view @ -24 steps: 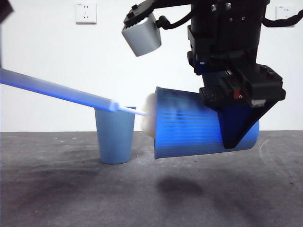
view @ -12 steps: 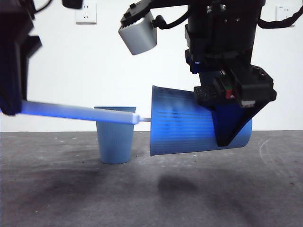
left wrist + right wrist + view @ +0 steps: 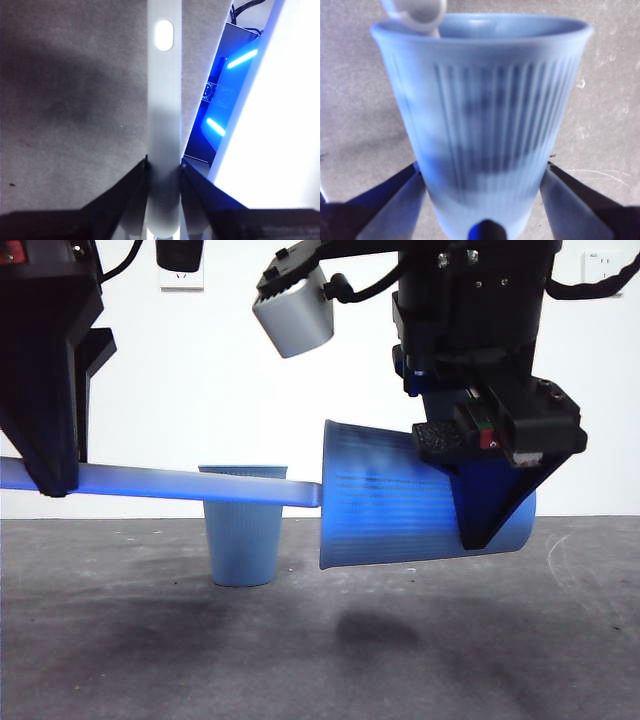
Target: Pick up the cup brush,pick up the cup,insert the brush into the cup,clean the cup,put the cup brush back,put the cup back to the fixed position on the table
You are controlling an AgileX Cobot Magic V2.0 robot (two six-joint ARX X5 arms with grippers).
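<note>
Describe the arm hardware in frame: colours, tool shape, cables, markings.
Both arms are black. The right tool has wedge-shaped black jaws, a red mark on its body, a black cable and a light grey boxy camera housing alongside. The left tool shows black tapered jaws; a red spot sits at its top in the front view.

blue ribbed cup, grey brush handle
</note>
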